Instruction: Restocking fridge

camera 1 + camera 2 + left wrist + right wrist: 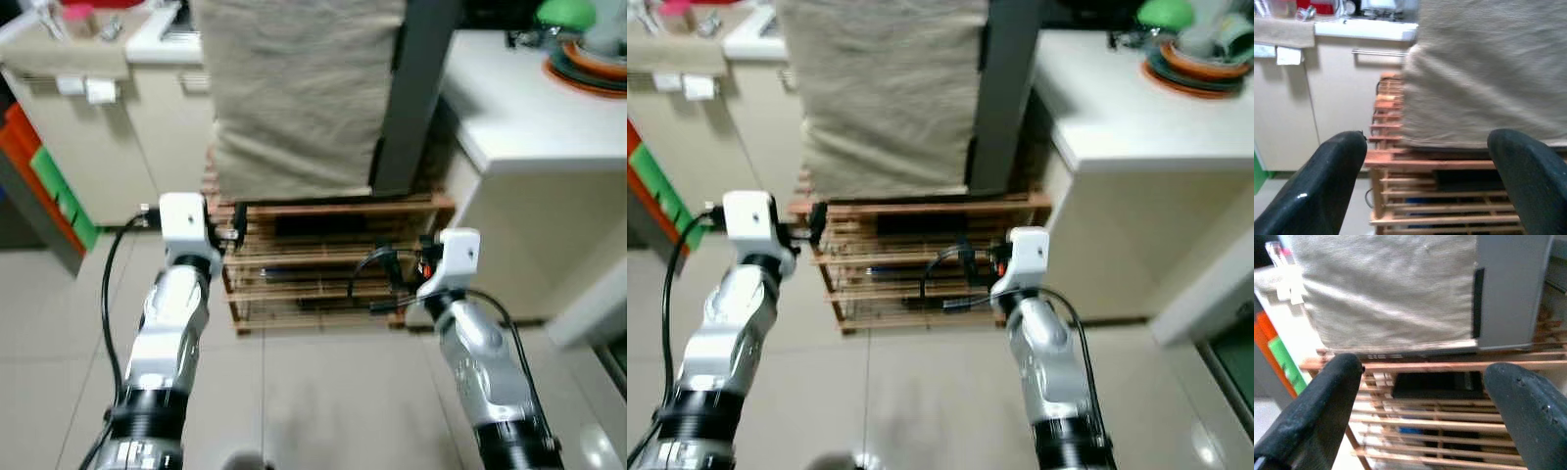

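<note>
Both silver arms reach forward over the tiled floor (323, 392) toward a low wooden slatted rack (323, 264), which carries a grey appliance (416, 98) draped with a beige cloth (299, 88). At the right stands a white table (529, 117) holding what look like stacked plates (588, 64), somewhat blurred

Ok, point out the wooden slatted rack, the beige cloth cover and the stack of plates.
wooden slatted rack (323, 264), left eye view, front slats between the two arms.
beige cloth cover (299, 98), left eye view, middle of the draped front.
stack of plates (1195, 69), right eye view, orange rim on the white counter.
</note>
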Controlling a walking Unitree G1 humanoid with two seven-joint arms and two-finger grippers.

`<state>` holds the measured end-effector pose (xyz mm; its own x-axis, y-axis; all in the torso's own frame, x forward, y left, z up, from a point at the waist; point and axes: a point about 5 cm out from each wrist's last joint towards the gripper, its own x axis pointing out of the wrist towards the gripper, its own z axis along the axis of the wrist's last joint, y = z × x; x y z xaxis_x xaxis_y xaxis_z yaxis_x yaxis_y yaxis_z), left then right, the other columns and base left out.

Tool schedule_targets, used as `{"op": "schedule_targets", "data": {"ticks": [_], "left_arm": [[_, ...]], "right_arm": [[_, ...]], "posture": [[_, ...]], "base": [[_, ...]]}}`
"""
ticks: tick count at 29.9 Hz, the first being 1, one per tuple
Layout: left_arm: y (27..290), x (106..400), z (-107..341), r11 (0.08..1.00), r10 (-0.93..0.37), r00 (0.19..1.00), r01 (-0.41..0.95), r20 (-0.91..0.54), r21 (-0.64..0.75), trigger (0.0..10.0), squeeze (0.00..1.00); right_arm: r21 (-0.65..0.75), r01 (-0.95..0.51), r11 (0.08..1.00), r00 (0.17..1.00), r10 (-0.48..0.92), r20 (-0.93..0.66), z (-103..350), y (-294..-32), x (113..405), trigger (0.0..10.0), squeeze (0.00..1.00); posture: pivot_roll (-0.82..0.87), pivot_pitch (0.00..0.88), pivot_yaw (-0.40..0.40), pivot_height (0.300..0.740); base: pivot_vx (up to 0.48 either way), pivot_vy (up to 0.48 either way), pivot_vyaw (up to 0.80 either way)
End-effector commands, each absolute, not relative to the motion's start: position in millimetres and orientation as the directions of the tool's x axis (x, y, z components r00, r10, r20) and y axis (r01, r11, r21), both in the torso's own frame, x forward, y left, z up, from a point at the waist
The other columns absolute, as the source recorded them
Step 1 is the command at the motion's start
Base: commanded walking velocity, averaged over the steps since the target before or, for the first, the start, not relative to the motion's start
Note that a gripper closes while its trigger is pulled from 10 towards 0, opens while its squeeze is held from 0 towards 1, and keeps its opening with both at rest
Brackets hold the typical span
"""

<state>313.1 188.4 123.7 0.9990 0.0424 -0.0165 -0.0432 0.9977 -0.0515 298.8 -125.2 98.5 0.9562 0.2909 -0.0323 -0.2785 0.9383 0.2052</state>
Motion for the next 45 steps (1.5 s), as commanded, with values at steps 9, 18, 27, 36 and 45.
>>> {"op": "schedule_targets", "data": {"ticks": [9,18,27,36,45], "left_arm": [[179.8,317.5,135.5,0.994,-0.002,1.0,0.004,0.028,-0.105,10.0,0.0],[183.7,316.4,132.9,0.993,0.024,0.999,-0.022,0.021,-0.112,10.0,0.0],[189.6,314.6,129.1,0.996,0.079,0.997,-0.078,0.014,-0.039,10.0,0.0],[192.9,310.7,133.8,0.996,0.081,0.995,-0.078,0.056,-0.048,10.0,0.0],[191.4,309.9,133.5,0.996,0.066,0.996,-0.063,0.056,-0.066,10.0,0.0]], "right_arm": [[0.183,-0.24,0.953,0.969,0.248,-0.022,99.5,-140.2,297.5,10.0,0.0],[0.164,-0.224,0.961,0.972,0.232,-0.036,94.1,-147.7,288.9,10.0,0.0],[0.129,-0.258,0.957,0.965,0.262,-0.015,97.5,-149.6,283.3,10.0,0.0],[0.135,-0.256,0.957,0.965,0.261,-0.02,94.7,-147.3,282.8,10.0,0.0],[0.127,-0.245,0.961,0.969,0.249,-0.012,100.6,-152.0,290.4,10.0,0.0]], "posture": [[-0.02,0.0,-0.002,0.74],[-0.03,0.0,-0.011,0.74],[-0.04,0.0,-0.01,0.74],[-0.04,0.0,-0.015,0.74],[-0.03,0.0,-0.014,0.74]], "base": [[-0.129,0.436,-0.78],[0.0,0.48,-0.76],[0.0,0.267,-0.39],[0.329,0.0,0.0],[0.1,0.367,-0.3]]}}
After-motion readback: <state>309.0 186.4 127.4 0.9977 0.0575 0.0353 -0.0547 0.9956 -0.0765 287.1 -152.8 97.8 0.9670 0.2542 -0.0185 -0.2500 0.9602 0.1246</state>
